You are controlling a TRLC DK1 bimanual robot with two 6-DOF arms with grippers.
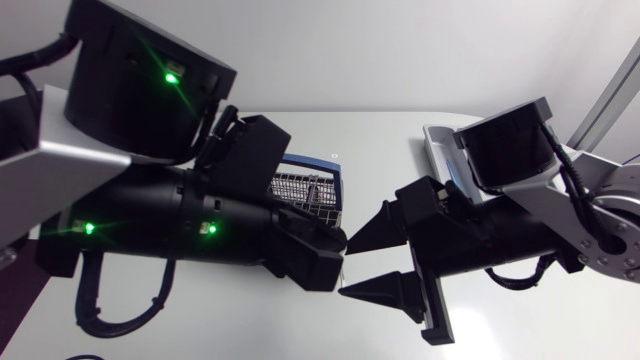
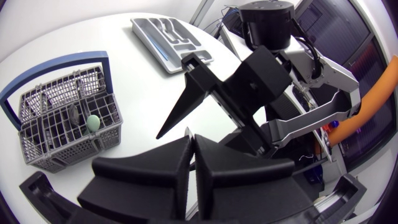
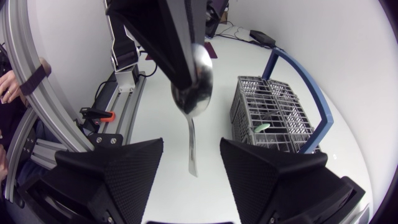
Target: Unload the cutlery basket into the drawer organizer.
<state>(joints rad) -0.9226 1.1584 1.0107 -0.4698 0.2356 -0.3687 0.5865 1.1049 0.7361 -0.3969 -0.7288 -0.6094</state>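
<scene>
My left gripper is shut on the bowl of a metal spoon, which it holds in the air. The spoon's handle points toward my right gripper and ends between its two fingers, which stand open, apart from the handle on both sides. From above, the two grippers meet tip to tip at mid-table: left gripper, right gripper. The grey wire cutlery basket with a blue handle stands beside them, also as basket and basket. The grey drawer organizer lies farther back.
A small green-handled piece sits in the basket, along with other cutlery. The organizer shows partly behind my right arm. White tabletop lies bare in front of the right arm.
</scene>
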